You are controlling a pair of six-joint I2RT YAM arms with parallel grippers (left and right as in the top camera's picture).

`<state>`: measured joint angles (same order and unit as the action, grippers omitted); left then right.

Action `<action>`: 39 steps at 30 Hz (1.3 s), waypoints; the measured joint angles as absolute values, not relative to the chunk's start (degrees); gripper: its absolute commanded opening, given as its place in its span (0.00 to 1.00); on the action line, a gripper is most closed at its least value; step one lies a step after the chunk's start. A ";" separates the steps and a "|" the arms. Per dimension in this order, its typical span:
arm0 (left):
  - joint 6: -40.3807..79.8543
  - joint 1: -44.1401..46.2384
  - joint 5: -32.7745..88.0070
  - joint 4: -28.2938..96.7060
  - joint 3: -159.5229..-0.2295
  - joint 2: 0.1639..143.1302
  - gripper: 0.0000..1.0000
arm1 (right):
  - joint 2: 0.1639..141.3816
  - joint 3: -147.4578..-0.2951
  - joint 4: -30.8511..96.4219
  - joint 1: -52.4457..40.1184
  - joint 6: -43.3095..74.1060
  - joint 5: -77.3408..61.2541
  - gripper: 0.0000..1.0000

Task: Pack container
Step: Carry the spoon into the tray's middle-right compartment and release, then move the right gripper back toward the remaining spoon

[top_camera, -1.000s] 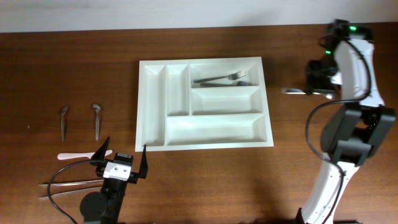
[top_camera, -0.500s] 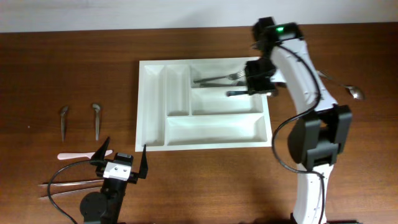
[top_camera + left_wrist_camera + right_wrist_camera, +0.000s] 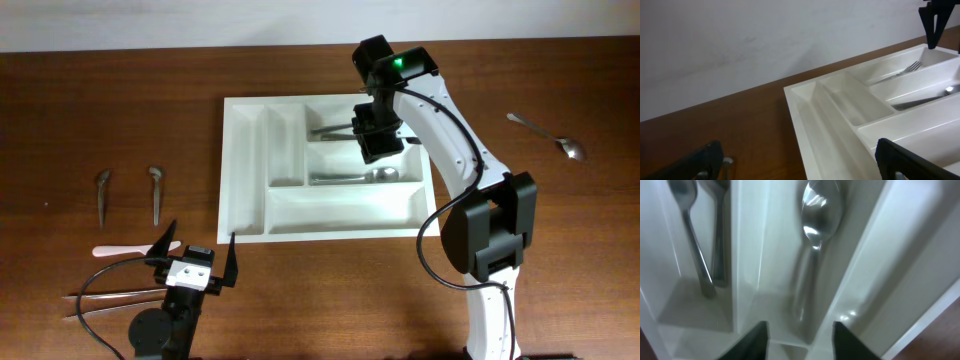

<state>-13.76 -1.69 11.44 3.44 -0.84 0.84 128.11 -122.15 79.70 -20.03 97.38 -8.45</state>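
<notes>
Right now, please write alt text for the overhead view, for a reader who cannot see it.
A white five-compartment container sits on a wooden table, with the right arm reaching over it above a spoon in the middle long compartment. More cutlery lies on the table at both sides.

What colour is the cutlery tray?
The tray is white, best seen in the overhead view.

Overhead looks straight down on the whole table. Left wrist views the container low and from a distance; right wrist peers closely into it.
</notes>
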 measured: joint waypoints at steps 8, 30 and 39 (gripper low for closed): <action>-13.76 -1.69 11.42 3.44 -0.84 0.84 0.99 | 128.11 -122.15 79.90 -17.47 95.46 -6.26 0.98; -13.76 -1.69 11.42 3.44 -0.84 0.84 0.99 | 128.11 -122.15 59.05 15.64 74.83 -0.34 0.99; -13.78 -1.69 11.42 3.44 -0.84 0.84 0.99 | 128.11 -122.15 59.18 20.67 49.06 -6.44 0.23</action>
